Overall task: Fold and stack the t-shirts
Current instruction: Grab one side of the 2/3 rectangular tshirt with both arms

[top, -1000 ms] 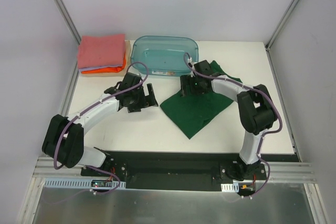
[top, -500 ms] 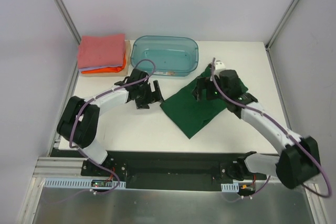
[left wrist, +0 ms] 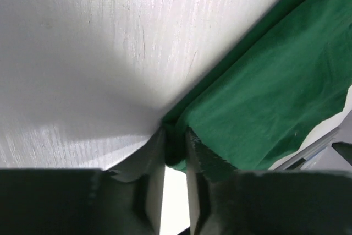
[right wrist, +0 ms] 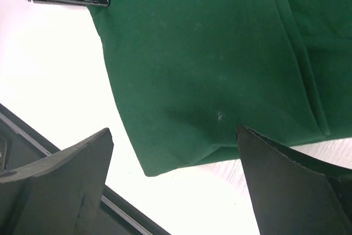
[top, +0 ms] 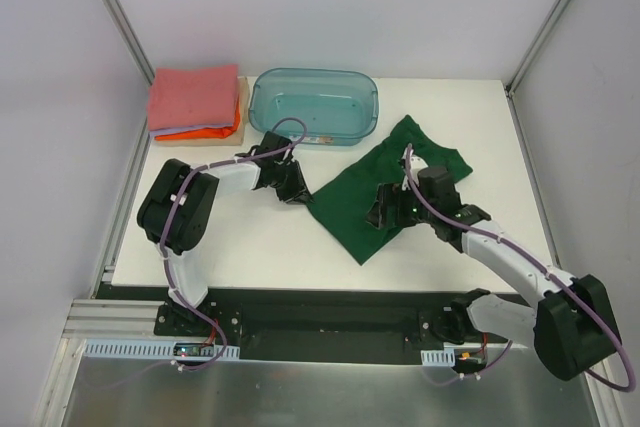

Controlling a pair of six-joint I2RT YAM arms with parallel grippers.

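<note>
The dark green t-shirt (top: 345, 209) lies spread on the white table, right of centre. My left gripper (top: 297, 193) sits at its left corner. In the left wrist view the left gripper (left wrist: 175, 138) is shut on the edge of the green t-shirt (left wrist: 264, 97), with the cloth pinched between the fingers. My right gripper (top: 383, 215) hovers over the shirt's middle. In the right wrist view the right gripper (right wrist: 173, 130) is open wide above the near corner of the green t-shirt (right wrist: 209, 53), with nothing held. Folded t-shirts are stacked at the back left: salmon-pink (top: 193, 95) on top, orange (top: 212, 131) below.
A translucent teal bin (top: 313, 75) stands at the back centre, just beyond the left gripper. Grey walls and metal posts close in the table on three sides. A black rail with the arm bases (top: 330, 322) runs along the near edge.
The left gripper has slid right to the shirt's left corner and closed on it. The right arm has pulled back from the shirt's far end to over its middle, staying open.
</note>
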